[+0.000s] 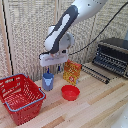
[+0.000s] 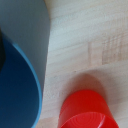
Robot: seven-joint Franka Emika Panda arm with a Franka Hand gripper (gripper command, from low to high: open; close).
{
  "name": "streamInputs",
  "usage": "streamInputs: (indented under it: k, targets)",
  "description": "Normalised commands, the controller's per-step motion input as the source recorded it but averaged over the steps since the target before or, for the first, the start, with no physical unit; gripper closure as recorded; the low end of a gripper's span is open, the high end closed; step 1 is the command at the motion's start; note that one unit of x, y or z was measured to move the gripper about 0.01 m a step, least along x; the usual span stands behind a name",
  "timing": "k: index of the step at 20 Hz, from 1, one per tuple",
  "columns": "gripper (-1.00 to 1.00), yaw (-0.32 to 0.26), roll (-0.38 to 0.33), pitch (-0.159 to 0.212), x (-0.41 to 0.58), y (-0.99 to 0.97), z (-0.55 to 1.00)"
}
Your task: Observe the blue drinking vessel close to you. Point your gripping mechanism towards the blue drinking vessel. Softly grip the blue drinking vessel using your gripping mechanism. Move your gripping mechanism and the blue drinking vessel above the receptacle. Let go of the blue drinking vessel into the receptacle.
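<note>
The gripper (image 1: 49,70) hangs directly over the blue cup (image 1: 48,81), its whitish block level and its short dark fingers pointing straight down at the cup's rim. From the exterior view the fingers reach the top of the cup, but I cannot tell whether they press on its wall or only straddle it, nor how wide they stand. In the wrist view the blue cup (image 2: 22,60) fills one side of the picture, seen very close and blurred, with its open mouth and pale rim edge showing; the fingers themselves are not clear there.

The arm (image 1: 65,27) comes down from the upper part of the exterior view, bends at a bulky white-and-grey joint, and ends with the wrist vertical above the cup.

The cup stands upright on the wooden surface (image 1: 95,102), just beside the orange box (image 1: 72,72), which is on the exterior view's right of it. The red bowl (image 1: 70,92) sits near, in front of the box; the wrist view shows it too (image 2: 85,110). The red basket (image 1: 21,97) stands on the exterior view's left of the cup, apart from it. A dark toaster oven (image 1: 112,55) sits at the exterior view's right.
</note>
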Motion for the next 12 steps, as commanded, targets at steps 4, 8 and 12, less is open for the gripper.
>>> streamInputs:
  k: [4, 8, 12]
  targets:
    - [-1.00, -0.058, 0.000, -0.049, -0.081, 0.08, 0.41]
    - [-1.00, -0.025, -0.002, -0.027, -0.030, 0.04, 0.58]
    - [-1.00, -0.023, -0.034, -0.005, -0.250, 0.05, 0.14]
